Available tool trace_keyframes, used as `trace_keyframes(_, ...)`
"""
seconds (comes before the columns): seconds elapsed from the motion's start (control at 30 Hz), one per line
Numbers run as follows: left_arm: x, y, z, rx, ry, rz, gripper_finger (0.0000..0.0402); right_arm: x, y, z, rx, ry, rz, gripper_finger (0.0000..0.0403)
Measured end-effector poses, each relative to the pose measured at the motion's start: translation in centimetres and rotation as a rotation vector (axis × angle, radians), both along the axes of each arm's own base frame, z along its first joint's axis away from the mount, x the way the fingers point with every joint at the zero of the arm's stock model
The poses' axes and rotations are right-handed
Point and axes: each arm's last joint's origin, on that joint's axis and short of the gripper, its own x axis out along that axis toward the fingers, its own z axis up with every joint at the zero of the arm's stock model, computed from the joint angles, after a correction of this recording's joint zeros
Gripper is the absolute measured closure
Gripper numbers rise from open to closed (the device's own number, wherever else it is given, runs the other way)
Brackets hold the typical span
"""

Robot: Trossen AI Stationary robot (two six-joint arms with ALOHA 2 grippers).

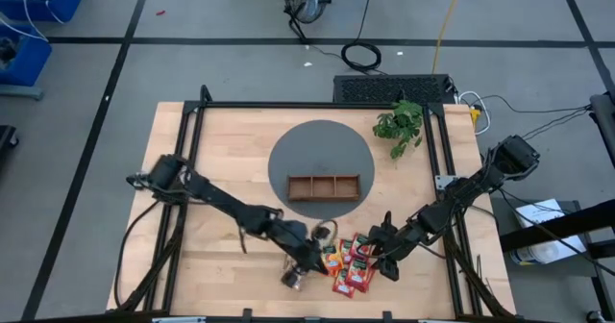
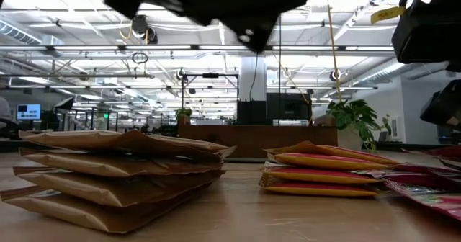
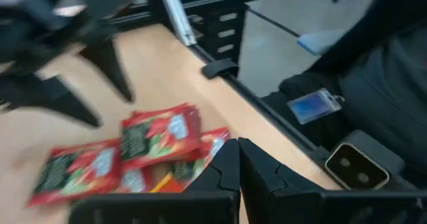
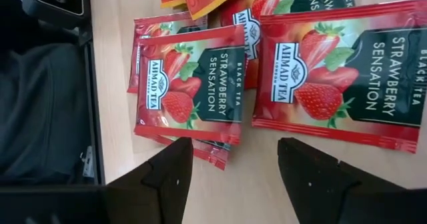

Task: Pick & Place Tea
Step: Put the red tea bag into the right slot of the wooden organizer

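Right gripper (image 4: 230, 174) of mine hangs low over the near-right part of the table (image 1: 221, 150), fingers about half open, nothing between them. Below it lies the tea (image 1: 351, 262): a loose heap of sachets near the front edge, mostly red strawberry ones with a couple of orange-yellow ones at the left side of the heap.

Right wrist view: two red sachets face me. The left-hand one, call it red sachet (image 4: 190, 84), sits on top of others; the second sachet (image 4: 337, 77) lies flat beside it, just apart.

Left gripper (image 3: 238, 167) sits just left of the heap, fingers pressed together, holding nothing that I can see.

Wooden tray (image 1: 324, 186) stands on the grey round mat (image 1: 288, 155), further back at table centre, well apart from the heap. Its compartments look empty from above, so I judge that placing has barely begun.

Step in hand, as I read it: pick one sachet with the right gripper.
- Take a top sachet, not one pinned under another.
- Come down over an edge so one finger can get beneath.
- Flat foil lies close to the wood; risk of sliding or lifting two at once.
- Lift straight up before travelling to the tray.
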Motion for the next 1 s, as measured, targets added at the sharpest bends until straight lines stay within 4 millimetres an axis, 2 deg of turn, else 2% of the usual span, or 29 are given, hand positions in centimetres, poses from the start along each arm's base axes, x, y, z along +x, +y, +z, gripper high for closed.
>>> trace_keyframes(0.13, 2.2, -1.0, -0.5, 0.015, 0.029, -0.031, 0.0386, 0.0, 0.0, 0.0, 0.0, 0.0, 0.002, 0.0197)
trace_keyframes(0.33, 4.5, -2.3, -0.9, -0.028, 0.081, -0.102, 0.0397, 0.0, 0.0, 0.0, -0.003, -0.003, 0.007, 0.0197)
trace_keyframes(0.47, 5.6, -3.2, -2.1, -0.017, 0.124, -0.121, 0.0388, 0.0, 0.0, 0.0, -0.003, -0.003, 0.008, 0.0197)
trace_keyframes(0.73, 7.8, -2.5, -2.8, -0.018, 0.201, -0.073, 0.0392, 0.1, 0.1, -0.1, 0.01, 0.003, -0.016, 0.0197)
trace_keyframes(1.0, 8.5, -2.5, -3.8, -0.011, 0.239, -0.073, 0.0397, 0.3, 0.5, -1.3, 0.006, 0.031, -0.031, 0.0197)
